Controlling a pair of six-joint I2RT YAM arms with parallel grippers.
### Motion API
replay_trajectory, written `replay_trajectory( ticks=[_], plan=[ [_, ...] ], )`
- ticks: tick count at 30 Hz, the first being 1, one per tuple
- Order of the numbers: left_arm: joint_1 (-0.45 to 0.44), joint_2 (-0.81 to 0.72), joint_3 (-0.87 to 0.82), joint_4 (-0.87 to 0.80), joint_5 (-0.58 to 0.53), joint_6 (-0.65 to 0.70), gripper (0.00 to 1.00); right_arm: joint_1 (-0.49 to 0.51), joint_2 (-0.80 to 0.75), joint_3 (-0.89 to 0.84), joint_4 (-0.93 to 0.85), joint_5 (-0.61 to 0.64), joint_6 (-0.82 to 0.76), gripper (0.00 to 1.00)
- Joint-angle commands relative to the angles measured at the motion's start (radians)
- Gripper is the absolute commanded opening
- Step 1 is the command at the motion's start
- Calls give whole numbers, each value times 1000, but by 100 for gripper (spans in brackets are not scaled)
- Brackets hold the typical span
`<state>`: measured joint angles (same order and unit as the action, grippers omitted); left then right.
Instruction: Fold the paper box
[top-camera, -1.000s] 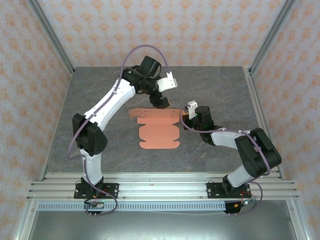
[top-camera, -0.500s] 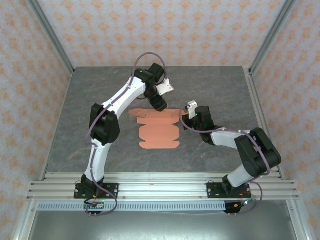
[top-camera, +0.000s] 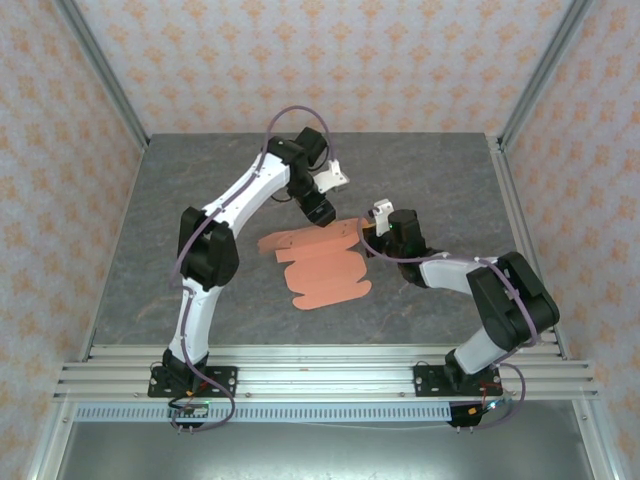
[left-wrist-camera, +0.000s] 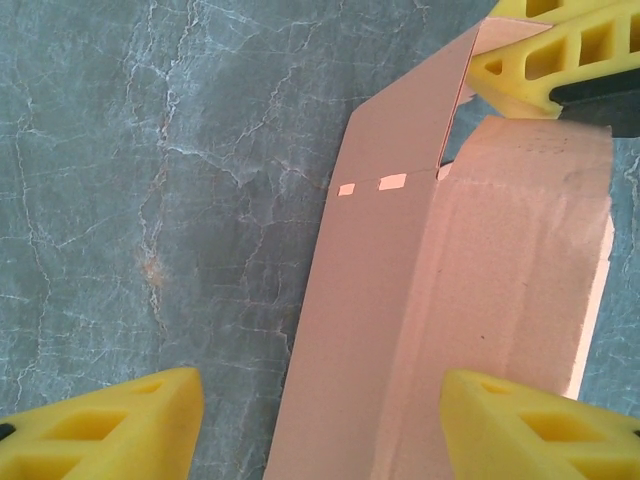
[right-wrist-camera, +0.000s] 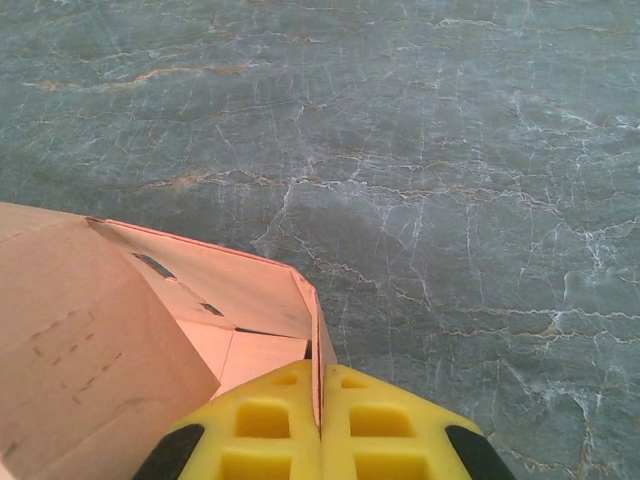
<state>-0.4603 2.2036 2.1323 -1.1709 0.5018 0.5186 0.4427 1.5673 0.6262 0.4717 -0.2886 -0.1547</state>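
Note:
The paper box (top-camera: 325, 265) is a salmon-orange die-cut sheet lying mostly flat in the middle of the table, skewed, with its rounded tabs toward the near right. My right gripper (top-camera: 372, 238) is at the sheet's right edge. In the right wrist view it (right-wrist-camera: 320, 405) is shut on a raised flap of the paper box (right-wrist-camera: 90, 330). My left gripper (top-camera: 318, 212) hovers over the sheet's far end. In the left wrist view it (left-wrist-camera: 320, 430) is open, its yellow fingers (left-wrist-camera: 110, 420) straddling the long edge of the paper box (left-wrist-camera: 480, 270), with the right gripper's yellow fingers (left-wrist-camera: 540, 65) at the upper right.
The grey marble-patterned table (top-camera: 200, 200) is bordered by patterned walls and metal frame posts (top-camera: 100, 70). An aluminium rail (top-camera: 320, 370) carrying both arm bases runs along the near edge.
The sheet has turned, its near end swinging right and toward the arms. The left arm's elbow folded inward a second ago, and its gripper has come down over the far end.

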Motion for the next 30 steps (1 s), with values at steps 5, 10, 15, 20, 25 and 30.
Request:
replay_trajectory(
  ticks=[5, 10, 15, 20, 25, 30],
  plan=[
    [11, -48, -39, -60, 75, 11, 66, 7, 17, 22, -24, -6, -6, 0],
    [10, -55, -69, -55, 100, 11, 71, 7, 17, 23, -25, -6, -6, 0],
    [8, -80, -84, -46, 125, -4, 74, 8, 23, 27, -30, -4, -6, 0],
    [6, -114, -125, -24, 138, -28, 77, 8, 21, 27, -31, -3, -6, 0],
    [-13, -137, -154, -13, 121, -61, 83, 8, 23, 27, -32, -2, -6, 0],
    [-25, -138, -188, 6, 55, -95, 84, 8, 23, 29, -33, -1, -6, 0]
  ],
)
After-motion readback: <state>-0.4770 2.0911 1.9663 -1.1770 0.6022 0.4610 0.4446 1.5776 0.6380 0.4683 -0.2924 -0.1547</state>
